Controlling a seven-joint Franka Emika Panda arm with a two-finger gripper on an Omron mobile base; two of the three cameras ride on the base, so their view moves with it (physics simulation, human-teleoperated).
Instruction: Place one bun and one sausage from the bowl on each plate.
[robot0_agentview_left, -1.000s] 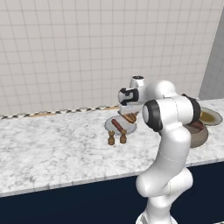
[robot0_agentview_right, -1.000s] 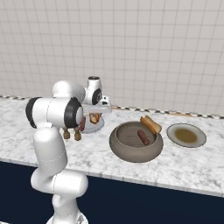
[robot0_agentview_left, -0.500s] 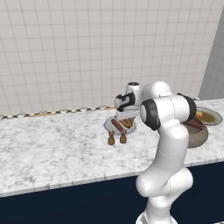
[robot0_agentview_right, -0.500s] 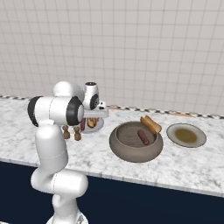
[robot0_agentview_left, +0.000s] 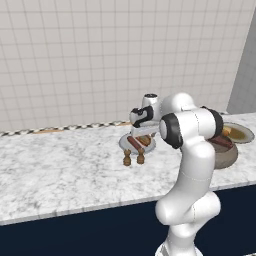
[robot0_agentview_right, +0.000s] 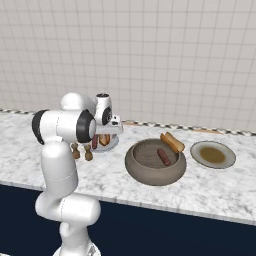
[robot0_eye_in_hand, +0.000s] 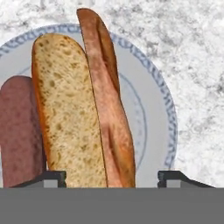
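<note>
The gripper (robot0_eye_in_hand: 111, 177) hangs over the light grey plate (robot0_eye_in_hand: 153, 113), jaws spread wide with the bun (robot0_eye_in_hand: 78, 109) lying free between the fingertips (robot0_eye_in_hand: 48, 177), gripped by neither. A sausage (robot0_eye_in_hand: 17, 131) lies on the plate beside the bun. The bowl (robot0_agentview_right: 155, 162) holds another sausage (robot0_agentview_right: 163, 156) and bun (robot0_agentview_right: 171, 142); the tan plate (robot0_agentview_right: 213, 154) sits beside it.

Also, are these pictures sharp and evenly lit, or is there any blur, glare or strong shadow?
Hand view: the bun and sausage on the light grey plate look soft and enlarged, no glare. Left base view: flat, even light, faint shadows under the shakers. Right base view: the bowl is sharp, its inside mildly shaded.
</note>
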